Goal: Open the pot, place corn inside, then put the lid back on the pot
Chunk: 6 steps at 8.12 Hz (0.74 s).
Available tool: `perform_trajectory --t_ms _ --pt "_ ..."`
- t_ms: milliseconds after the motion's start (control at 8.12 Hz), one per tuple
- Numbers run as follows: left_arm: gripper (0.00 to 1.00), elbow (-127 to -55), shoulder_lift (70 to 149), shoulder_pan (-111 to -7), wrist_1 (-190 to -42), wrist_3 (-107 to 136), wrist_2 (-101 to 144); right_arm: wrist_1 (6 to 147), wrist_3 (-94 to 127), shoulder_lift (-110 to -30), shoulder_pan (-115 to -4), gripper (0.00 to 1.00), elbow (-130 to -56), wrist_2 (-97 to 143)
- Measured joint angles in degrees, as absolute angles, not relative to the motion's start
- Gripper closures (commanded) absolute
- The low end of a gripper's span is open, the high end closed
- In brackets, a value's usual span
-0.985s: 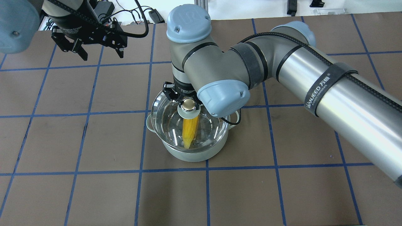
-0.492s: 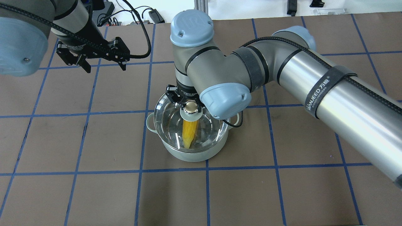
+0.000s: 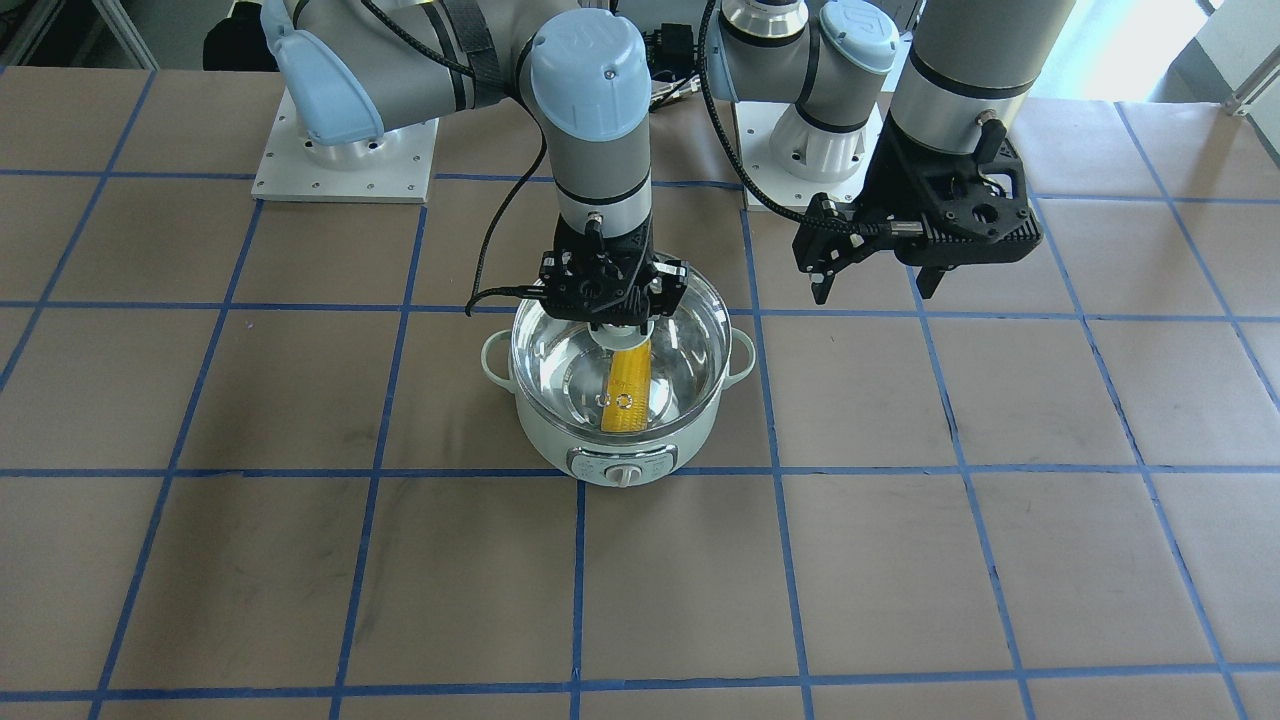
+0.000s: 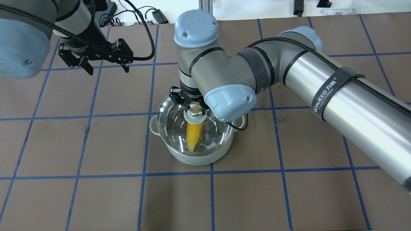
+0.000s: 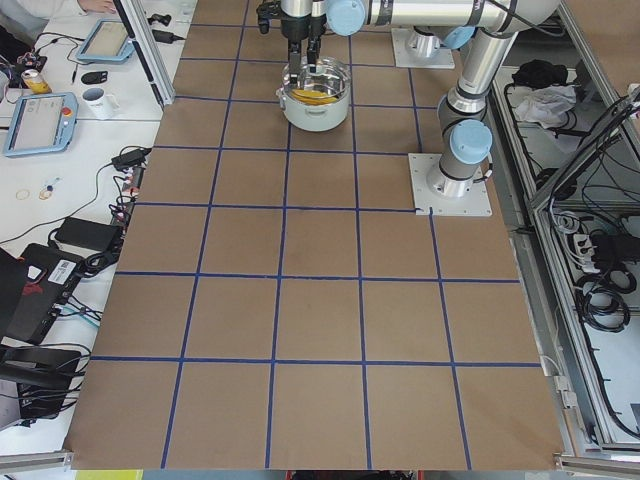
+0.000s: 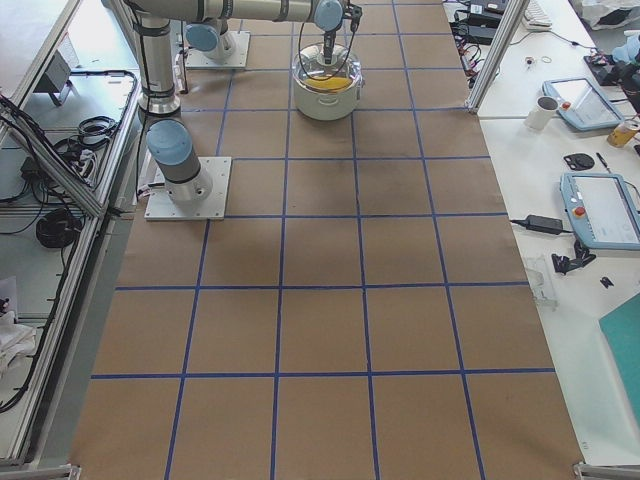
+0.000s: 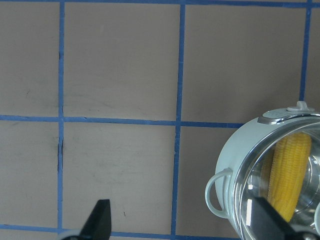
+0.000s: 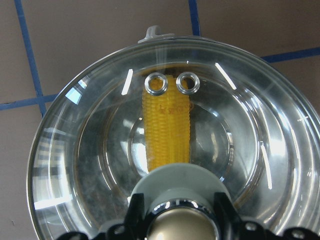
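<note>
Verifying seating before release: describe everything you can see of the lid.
The lid is a round clear glass dome with a metal rim, two small metal vent rings and a pale green centre base carrying a beige-gold knob. It lies level over the pot, apparently on its rim; full seating cannot be confirmed. The right gripper has its fingers on either side of the knob. The corn shows through the glass beneath it.
</note>
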<state>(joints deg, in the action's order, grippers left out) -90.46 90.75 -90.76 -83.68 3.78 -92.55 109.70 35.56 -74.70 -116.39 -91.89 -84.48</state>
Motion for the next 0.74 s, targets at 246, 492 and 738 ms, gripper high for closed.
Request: perform_trajectory --t_ms 246,492,738 --pt "0.00 -90.31 91.22 -90.71 -83.65 3.90 -92.58 109.63 35.62 -74.49 -116.39 1.00 -91.98 -84.40" --pt "0.00 -90.28 91.58 -90.71 -83.37 3.94 -92.55 109.67 35.61 -74.16 -116.39 1.00 -92.02 -84.19" --pt "0.00 -90.31 91.66 -90.70 -83.26 3.95 -92.55 109.65 35.59 -73.69 -116.41 1.00 -92.09 -83.99"
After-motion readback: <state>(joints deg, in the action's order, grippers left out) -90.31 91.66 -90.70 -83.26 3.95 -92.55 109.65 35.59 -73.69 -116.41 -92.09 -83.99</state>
